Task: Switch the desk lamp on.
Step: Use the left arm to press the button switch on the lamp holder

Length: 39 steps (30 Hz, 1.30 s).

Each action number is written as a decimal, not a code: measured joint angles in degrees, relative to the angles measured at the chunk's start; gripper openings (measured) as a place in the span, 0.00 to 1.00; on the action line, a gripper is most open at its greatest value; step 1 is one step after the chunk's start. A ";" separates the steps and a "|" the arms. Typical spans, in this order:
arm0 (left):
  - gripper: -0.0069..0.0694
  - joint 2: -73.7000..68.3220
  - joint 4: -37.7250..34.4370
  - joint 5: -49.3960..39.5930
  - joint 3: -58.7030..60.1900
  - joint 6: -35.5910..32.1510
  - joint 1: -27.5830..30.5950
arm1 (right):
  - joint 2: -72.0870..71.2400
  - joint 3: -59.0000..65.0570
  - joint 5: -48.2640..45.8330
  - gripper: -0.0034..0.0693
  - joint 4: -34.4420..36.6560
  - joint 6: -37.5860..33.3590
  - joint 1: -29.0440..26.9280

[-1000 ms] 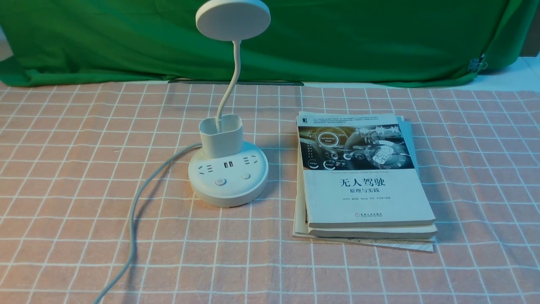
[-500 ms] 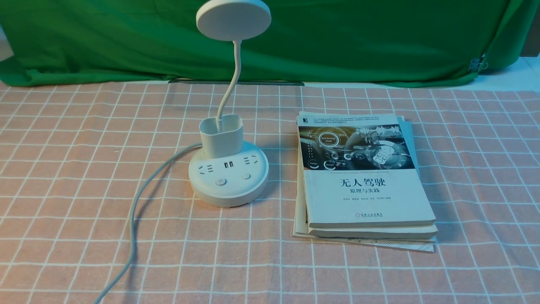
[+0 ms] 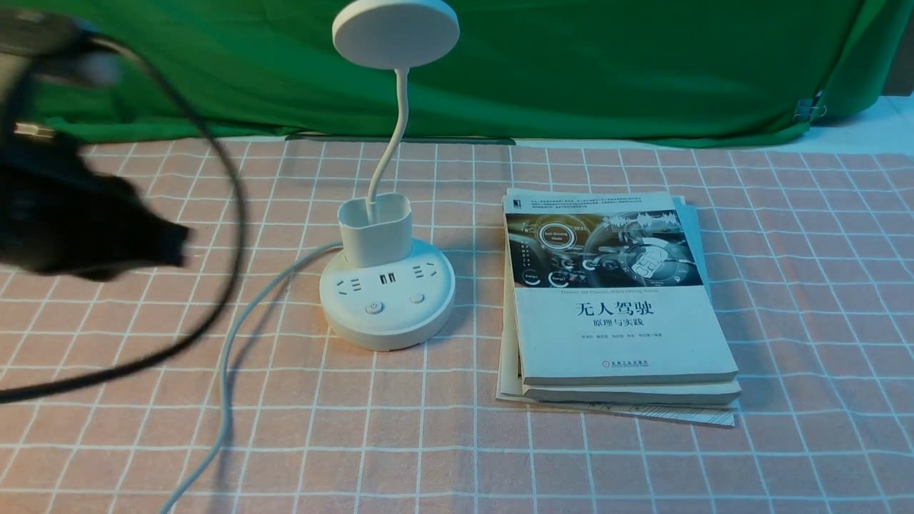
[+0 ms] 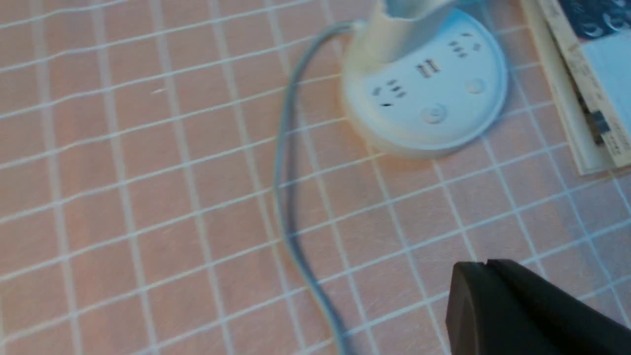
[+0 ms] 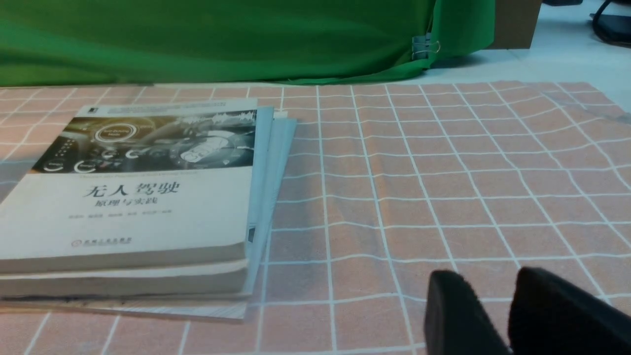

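The white desk lamp (image 3: 386,300) stands mid-table; its disc head (image 3: 395,32) is up on a thin neck, unlit. Its round base carries sockets and two buttons (image 3: 373,308), (image 3: 417,298). Its cord (image 3: 235,343) runs off to the front left. My left gripper (image 3: 175,243) is a dark blur at the far left, above the cloth and well apart from the lamp. In the left wrist view the gripper (image 4: 485,264) is shut and empty, with the lamp base (image 4: 429,103) ahead of it. My right gripper (image 5: 485,276) is narrowly open and empty, low over the cloth.
A stack of books (image 3: 614,300) lies just right of the lamp and shows in the right wrist view (image 5: 133,187). A green cloth backdrop (image 3: 571,71) closes the far edge. A black cable (image 3: 228,214) loops from my left arm above the checked tablecloth (image 3: 821,285).
My left arm has swung into the front view from the left with its cable, blurred by motion. The lamp and the books have not moved.
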<state>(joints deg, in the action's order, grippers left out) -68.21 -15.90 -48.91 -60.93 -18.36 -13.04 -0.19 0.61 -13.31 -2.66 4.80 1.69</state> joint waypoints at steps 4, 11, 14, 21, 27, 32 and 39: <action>0.12 -8.34 -0.12 11.26 -0.04 0.57 -7.96 | 0.00 0.00 0.00 0.38 0.00 0.00 0.00; 0.12 -21.41 -1.24 21.74 -0.48 0.87 -13.76 | 0.00 0.00 0.00 0.38 0.00 0.00 0.00; 0.12 -24.65 -1.35 24.90 -0.48 0.87 -14.70 | 0.00 0.00 0.00 0.38 0.00 0.00 0.00; 0.12 -33.16 -2.66 34.99 -0.52 1.39 -15.18 | 0.00 0.00 0.00 0.38 0.00 0.00 0.00; 0.12 -36.86 -5.13 39.08 -0.58 1.82 -15.18 | 0.00 0.00 0.00 0.38 0.00 0.00 0.00; 0.12 -39.01 -7.23 39.42 -2.99 2.14 -15.18 | 0.00 0.00 0.00 0.38 0.00 0.00 0.00; 0.12 -41.38 -7.06 35.67 -8.08 2.47 -15.18 | 0.00 0.00 0.00 0.38 0.00 0.00 0.00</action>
<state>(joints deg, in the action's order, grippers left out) -109.59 -22.96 -13.24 -69.01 -15.89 -28.21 -0.19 0.61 -13.31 -2.66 4.80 1.69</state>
